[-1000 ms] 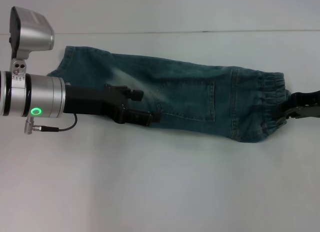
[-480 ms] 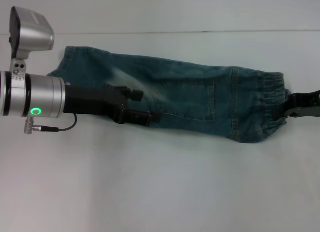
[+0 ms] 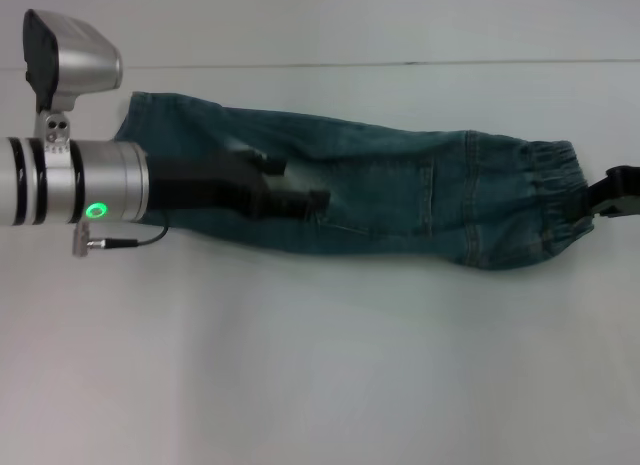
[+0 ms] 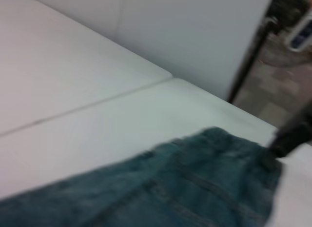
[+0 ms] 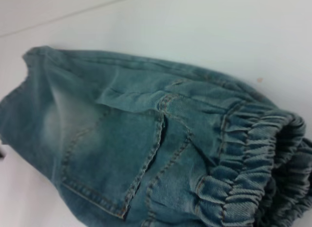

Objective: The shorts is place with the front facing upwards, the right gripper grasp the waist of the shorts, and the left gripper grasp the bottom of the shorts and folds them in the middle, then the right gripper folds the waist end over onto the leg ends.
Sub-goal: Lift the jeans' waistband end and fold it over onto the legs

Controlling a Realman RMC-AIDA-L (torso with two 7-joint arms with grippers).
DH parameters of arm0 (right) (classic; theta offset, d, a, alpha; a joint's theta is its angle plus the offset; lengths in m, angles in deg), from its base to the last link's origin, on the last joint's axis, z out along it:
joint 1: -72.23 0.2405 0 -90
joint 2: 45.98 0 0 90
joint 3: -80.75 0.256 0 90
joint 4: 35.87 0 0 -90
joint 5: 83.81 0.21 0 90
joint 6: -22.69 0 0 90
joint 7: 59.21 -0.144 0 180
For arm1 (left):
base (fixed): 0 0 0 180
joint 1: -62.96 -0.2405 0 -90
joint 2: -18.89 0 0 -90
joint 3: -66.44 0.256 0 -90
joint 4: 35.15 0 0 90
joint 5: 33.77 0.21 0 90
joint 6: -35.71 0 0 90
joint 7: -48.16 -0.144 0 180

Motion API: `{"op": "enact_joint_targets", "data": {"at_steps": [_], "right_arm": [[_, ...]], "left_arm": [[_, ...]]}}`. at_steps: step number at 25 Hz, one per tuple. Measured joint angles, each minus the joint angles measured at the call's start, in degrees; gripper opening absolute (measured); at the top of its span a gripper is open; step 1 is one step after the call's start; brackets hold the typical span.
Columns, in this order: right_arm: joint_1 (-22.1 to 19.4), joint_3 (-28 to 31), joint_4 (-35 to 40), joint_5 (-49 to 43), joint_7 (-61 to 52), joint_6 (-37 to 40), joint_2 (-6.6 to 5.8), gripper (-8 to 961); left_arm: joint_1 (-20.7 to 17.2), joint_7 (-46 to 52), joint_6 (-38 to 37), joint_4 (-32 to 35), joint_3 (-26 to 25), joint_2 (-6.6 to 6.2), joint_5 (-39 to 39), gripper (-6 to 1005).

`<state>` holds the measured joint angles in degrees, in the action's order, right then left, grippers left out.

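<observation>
Shorts (image 3: 380, 200) lie folded lengthwise into a long strip on the white table (image 3: 320, 375), with a patch pocket (image 5: 114, 156) facing up. No brand, label or writing can be read on them, and no container is in view. Their waist (image 3: 550, 200), the puckered elastic band, is the end nearest the right gripper (image 3: 618, 193), which sits just beside it at the edge of the head view; its jaws are clenched on the band. Over the other half of the shorts, near the leg ends (image 3: 135, 125), hangs the left gripper (image 3: 300, 200); its fingers seem to lie wide apart, though the view is poor.
</observation>
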<state>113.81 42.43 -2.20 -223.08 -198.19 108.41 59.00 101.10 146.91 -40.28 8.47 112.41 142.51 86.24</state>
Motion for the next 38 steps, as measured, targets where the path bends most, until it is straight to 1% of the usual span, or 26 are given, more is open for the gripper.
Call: {"op": "enact_joint_targets", "data": {"at_steps": [2, 4, 7, 8, 11, 12, 14, 18, 20, 25, 28, 30, 35, 38], "right_arm": [[-0.6, 1.24, 1.71, 0.07, 0.25, 2.09, -0.2, 71], [-1.29, 2.69, 3.44, 0.13, 0.64, 4.18, -0.39, 71], [-1.96, 4.49, 4.49, 0.19, 1.52, 6.53, -0.67, 71], [-2.31, 5.34, 4.74, 0.22, 2.16, 8.32, -0.8, 71], [-2.89, 5.82, 4.85, 0.23, 2.77, 10.39, -0.96, 72], [-3.09, 5.99, 4.91, 0.23, 2.91, 11.0, -1.05, 72], [-3.28, 6.21, 5.01, 0.23, 3.03, 11.65, -1.12, 72], [-3.82, 8.17, 6.81, 0.38, 3.71, 15.49, -1.25, 72], [-4.04, 9.43, 8.01, 0.93, 4.07, 17.91, -1.26, 72], [-4.69, 11.96, 10.62, 4.34, 5.0, 24.8, -1.57, 68], [-5.19, 13.04, 12.81, 6.54, 4.56, 27.23, -1.75, 67], [-5.59, 13.2, 14.06, 7.79, 3.94, 27.73, -1.97, 70], [-6.19, 13.25, 15.15, 9.64, 3.06, 27.87, -2.6, 78], [-6.43, 12.82, 15.83, 11.78, 2.33, 28.18, -2.82, 83]], "left_arm": [[-0.03, -0.93, 3.33, -0.61, 0.25, 0.5, -2.24, 803], [0.25, -3.37, 7.21, -3.22, 0.61, 0.75, -6.75, 801], [1.58, -12.11, 11.23, -9.23, 0.49, 0.74, -15.23, 797], [1.86, -15.62, 12.24, -10.86, 0.5, 0.82, -18.42, 795], [3.15, -28.85, 14.72, -16.84, 1.83, 1.01, -29.45, 791], [4.28, -35.76, 15.7, -20.06, 2.46, 1.0, -33.79, 790], [6.4, -44.53, 17.61, -24.58, 2.71, 1.01, -37.84, 787], [10.53, -57.99, 21.4, -32.43, 2.54, 1.01, -43.95, 656], [11.97, -65.94, 22.27, -35.96, 2.35, 1.0, -47.74, 590], [14.43, -83.25, 23.41, -41.78, 2.25, 1.0, -56.88, 359], [15.38, -88.55, 26.65, -43.11, 2.27, 1.0, -58.05, 215], [15.79, -90.04, 28.71, -43.64, 2.85, 1.0, -57.85, 119], [16.31, -90.65, 30.51, -45.22, 7.28, 1.0, -56.47, 50], [17.11, -90.79, 30.53, -46.91, 7.97, 1.0, -55.19, 9]]}}
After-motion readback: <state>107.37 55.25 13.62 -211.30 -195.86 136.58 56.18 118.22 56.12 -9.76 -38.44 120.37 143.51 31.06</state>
